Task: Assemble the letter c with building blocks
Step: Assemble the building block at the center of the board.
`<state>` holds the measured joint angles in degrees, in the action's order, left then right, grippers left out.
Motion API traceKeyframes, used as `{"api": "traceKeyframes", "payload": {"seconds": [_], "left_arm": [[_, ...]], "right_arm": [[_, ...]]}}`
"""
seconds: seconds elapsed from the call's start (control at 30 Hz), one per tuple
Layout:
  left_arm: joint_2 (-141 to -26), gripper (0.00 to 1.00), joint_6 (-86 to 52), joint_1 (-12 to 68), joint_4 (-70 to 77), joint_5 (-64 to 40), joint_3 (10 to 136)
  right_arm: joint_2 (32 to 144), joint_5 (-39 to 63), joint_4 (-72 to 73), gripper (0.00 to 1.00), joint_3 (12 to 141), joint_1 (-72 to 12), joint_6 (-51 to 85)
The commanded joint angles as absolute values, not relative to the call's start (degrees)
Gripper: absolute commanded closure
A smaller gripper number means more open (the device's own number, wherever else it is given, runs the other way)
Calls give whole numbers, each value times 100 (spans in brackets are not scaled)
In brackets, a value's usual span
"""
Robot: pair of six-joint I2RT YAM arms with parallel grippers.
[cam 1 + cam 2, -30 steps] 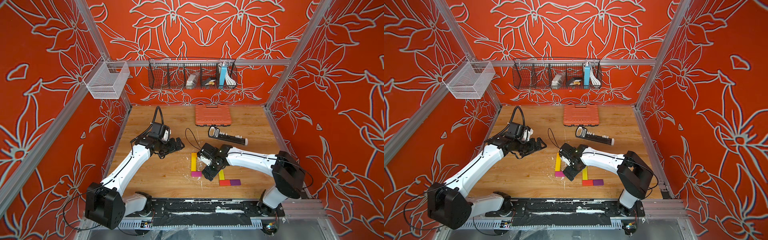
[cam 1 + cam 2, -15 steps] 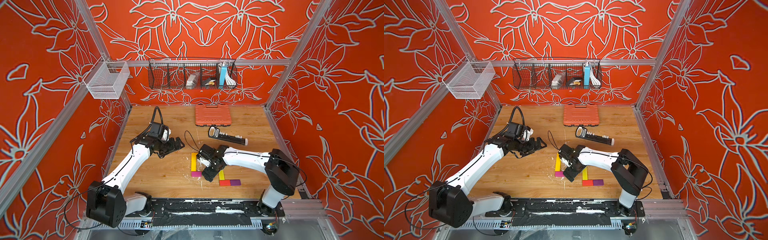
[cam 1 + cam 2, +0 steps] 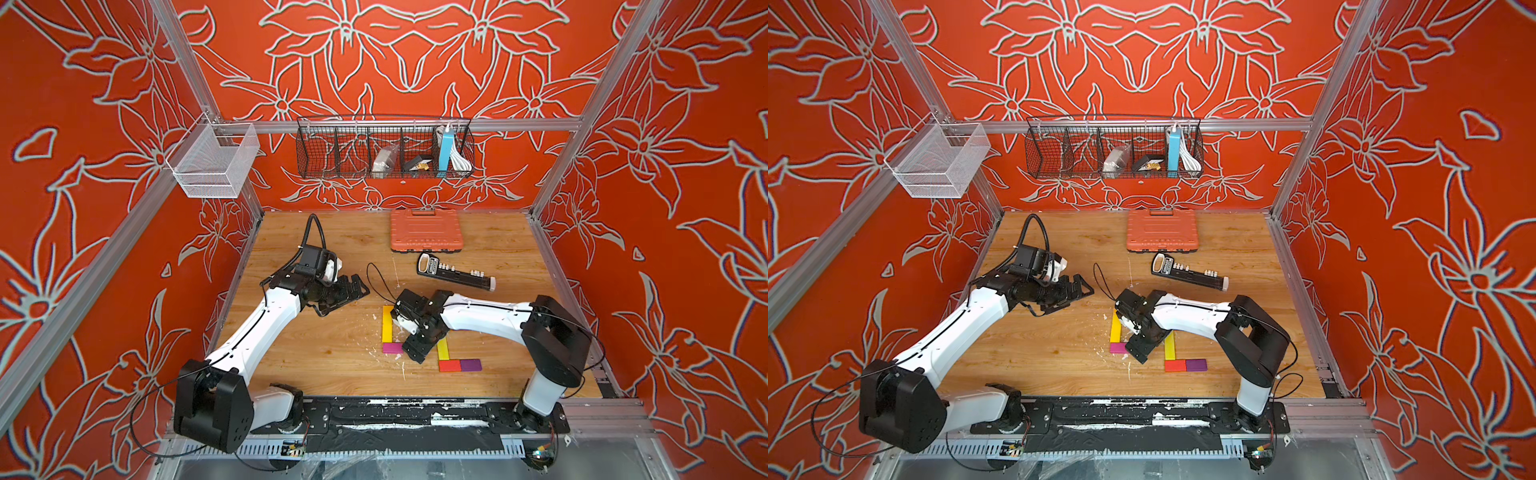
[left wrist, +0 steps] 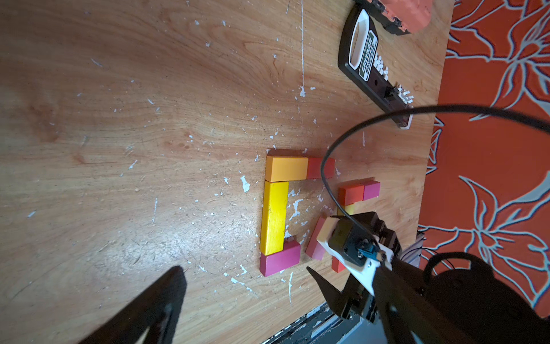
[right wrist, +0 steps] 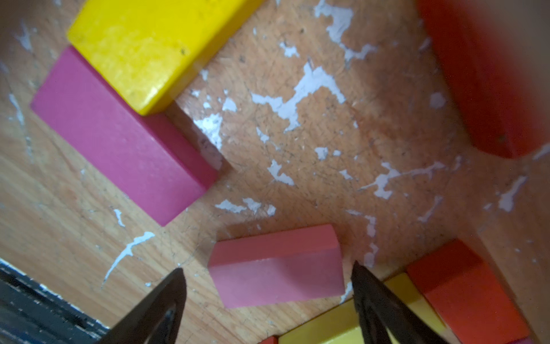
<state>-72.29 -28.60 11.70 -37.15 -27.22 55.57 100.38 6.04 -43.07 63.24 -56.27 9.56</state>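
**Operator:** State of the left gripper [image 3: 349, 297]?

**Technician:** Its fingers are spread to full width with nothing between them. It hangs above bare table [image 3: 332, 365], well apart from the blocks.

**Operator:** And the right gripper [image 5: 266, 269]?

**Technician:** It sits low over the blocks near the middle of the table. In the right wrist view its fingers [image 5: 166, 297] stand wide on either side of the pink block [image 5: 276, 268]. A small gap shows at each side, so nothing is gripped.

**Operator:** Block layout?

**Technician:** Refer to the left wrist view.
- The long yellow block [image 4: 273, 220] lies flat.
- The orange block [image 4: 285, 168] touches one end of it at a right angle, and a red block [image 4: 320, 168] lies in line against the orange one.
- The magenta block [image 4: 279, 257] touches the other end and points the same way.
- The pink block lies skewed just beside the magenta one, not touching it.

In a top view, a second yellow block [image 3: 442, 351], a red-orange block [image 3: 450, 365] and a purple block [image 3: 471, 365] lie grouped together just beside the right gripper.
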Motion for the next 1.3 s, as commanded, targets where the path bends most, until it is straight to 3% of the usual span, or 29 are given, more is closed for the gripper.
{"api": "traceKeyframes", "payload": {"seconds": [0.0, 0.23, 0.6, 0.73, 1.27], "left_arm": [[-7269, 2, -2867, 1117, -3650, -2843, 5503], [-7291, 2, -2925, 1107, -3562, -2926, 5448], [-7278, 2, -2932, 1082, -3533, -2962, 5400], [-7277, 2, -2955, 1081, -3498, -2995, 5363], [-7349, 2, -3072, 1064, -3334, -3135, 5287]], "right_arm": [[10132, 549, -4339, 12, 6451, -5651, 896], [10221, 594, -4312, 15, 6466, -5651, 929], [10159, 733, -4307, 31, 6467, -5691, 1189], [9919, 850, -4232, 33, 6417, -5717, 1572], [8790, 451, -3323, 34, 5483, -5741, 5609]]}}
